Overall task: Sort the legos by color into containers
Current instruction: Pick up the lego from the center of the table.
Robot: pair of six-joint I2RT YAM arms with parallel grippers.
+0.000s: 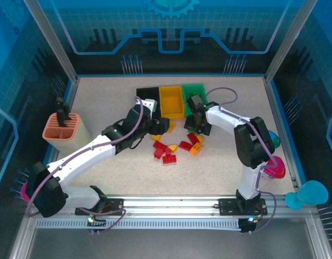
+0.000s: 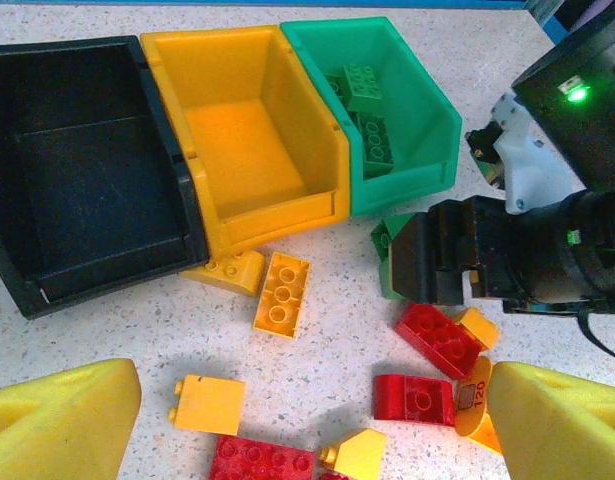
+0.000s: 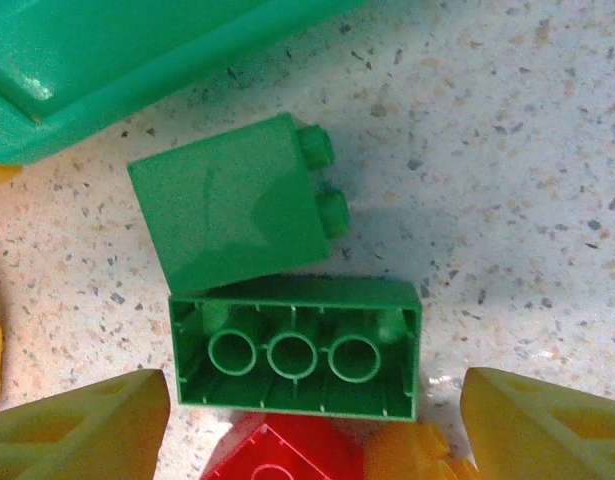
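Left arm stretched low, diagonal from near-left base. Left gripper [image 2: 307,425] spread wide, empty, above red and yellow legos [image 2: 282,293]. Right arm folded at elbow, right gripper [image 3: 317,420] pointing down, fingers apart astride upturned green brick [image 3: 297,358]. Beyond: black bin [image 2: 77,170] and yellow bin [image 2: 237,150], green bin [image 2: 422,100] holding green bricks [image 2: 372,135].

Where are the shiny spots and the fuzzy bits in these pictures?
Right wrist view: white shine on the green bin, the upturned green brick crisp, the yellow fingers soft in the corners. Left wrist view: the black bin very dark inside, a green light glowing on the right arm. Top external view: the red bricks tiny and a bit fuzzy.
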